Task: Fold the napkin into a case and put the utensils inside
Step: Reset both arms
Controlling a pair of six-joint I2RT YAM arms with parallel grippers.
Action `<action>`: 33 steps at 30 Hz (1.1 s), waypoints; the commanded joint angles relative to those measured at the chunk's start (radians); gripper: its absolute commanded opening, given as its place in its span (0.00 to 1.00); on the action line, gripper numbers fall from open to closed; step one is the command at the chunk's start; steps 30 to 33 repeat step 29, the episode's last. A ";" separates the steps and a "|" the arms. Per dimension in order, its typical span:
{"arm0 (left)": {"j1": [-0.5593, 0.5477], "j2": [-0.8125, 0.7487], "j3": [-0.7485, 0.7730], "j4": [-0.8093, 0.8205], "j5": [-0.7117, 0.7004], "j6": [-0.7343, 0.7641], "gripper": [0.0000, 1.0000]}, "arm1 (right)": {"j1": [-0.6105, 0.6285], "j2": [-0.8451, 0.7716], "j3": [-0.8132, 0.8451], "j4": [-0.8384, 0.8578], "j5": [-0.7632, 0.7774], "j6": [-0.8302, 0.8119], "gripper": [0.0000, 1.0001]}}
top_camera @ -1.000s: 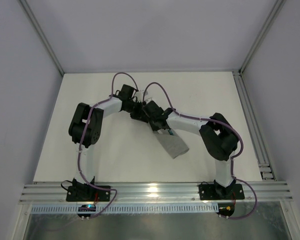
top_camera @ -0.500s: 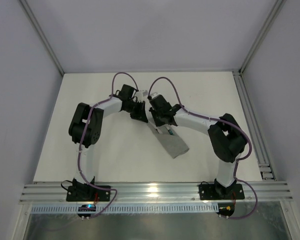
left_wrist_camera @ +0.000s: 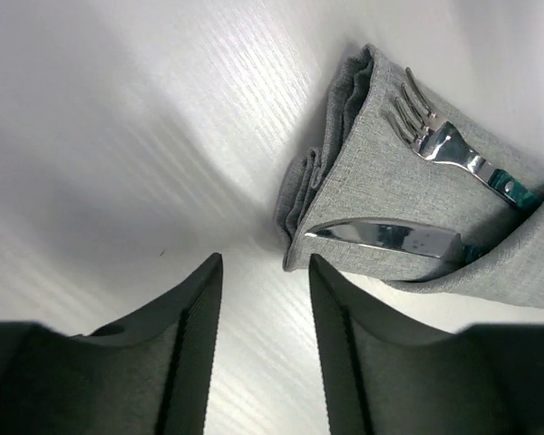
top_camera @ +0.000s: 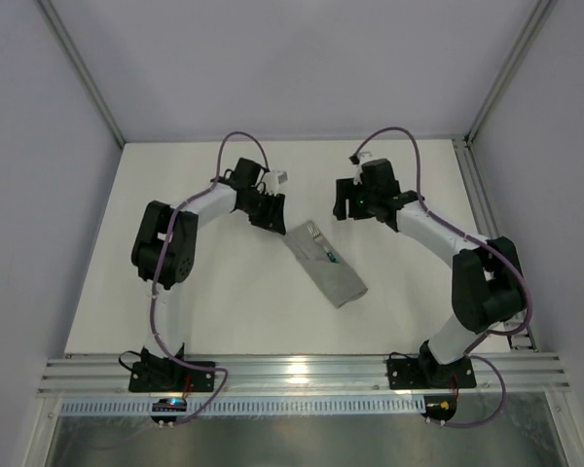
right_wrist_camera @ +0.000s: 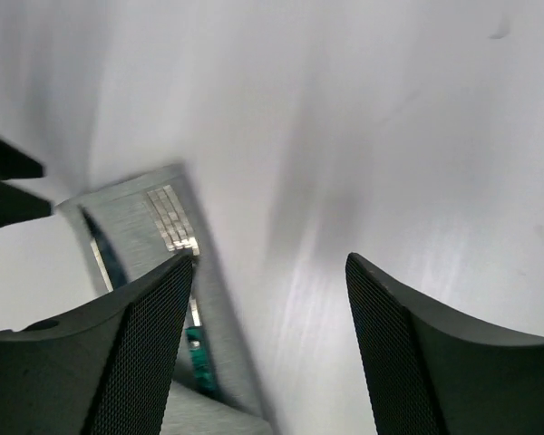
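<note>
Both left tool [left_wrist_camera: 263, 263] and right tool [right_wrist_camera: 267, 263] are open, empty; the teal-handled silver fork [left_wrist_camera: 440, 145] and silver-bladed knife [left_wrist_camera: 381, 237] sit in the narrow grey fabric case [left_wrist_camera: 381, 181]. Placing seems done; next, withdraw carefully.

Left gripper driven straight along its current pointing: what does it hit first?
Probably the near folded corner of the napkin case, just ahead of the left gripper and slightly right of centre; otherwise bare table. Depth unclear.
</note>
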 commanded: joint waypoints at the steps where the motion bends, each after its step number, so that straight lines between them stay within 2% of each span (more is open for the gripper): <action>1: 0.008 -0.140 0.079 -0.071 -0.118 0.094 0.47 | -0.172 -0.064 -0.019 0.043 -0.090 0.049 0.73; 2: 0.010 -0.165 0.077 -0.079 -0.197 0.122 0.61 | -0.212 -0.069 -0.019 0.037 -0.106 0.063 0.73; 4: 0.028 -0.251 0.062 -0.091 -0.277 0.167 0.99 | -0.294 -0.087 -0.022 0.031 -0.124 0.104 0.73; 8: 0.102 -0.412 -0.010 -0.117 -0.393 0.225 0.99 | -0.478 -0.151 -0.039 0.003 -0.066 0.123 0.74; 9: 0.155 -0.442 -0.042 -0.128 -0.406 0.230 0.99 | -0.498 -0.162 -0.041 -0.003 -0.054 0.119 0.74; 14: 0.359 -0.617 -0.145 -0.201 -0.457 0.275 0.99 | -0.558 -0.204 -0.047 -0.046 -0.014 0.114 0.74; 15: 0.432 -0.639 -0.197 -0.201 -0.466 0.281 0.99 | -0.561 -0.208 -0.052 -0.044 -0.006 0.117 0.74; 18: 0.528 -0.710 -0.301 -0.198 -0.509 0.304 0.99 | -0.563 -0.216 -0.070 -0.034 -0.012 0.122 0.74; 24: 0.611 -0.789 -0.419 -0.204 -0.557 0.318 0.99 | -0.563 -0.217 -0.076 -0.040 -0.025 0.111 0.74; 33: 0.616 -0.828 -0.462 -0.186 -0.534 0.296 0.99 | -0.563 -0.245 -0.107 -0.020 -0.032 0.085 0.74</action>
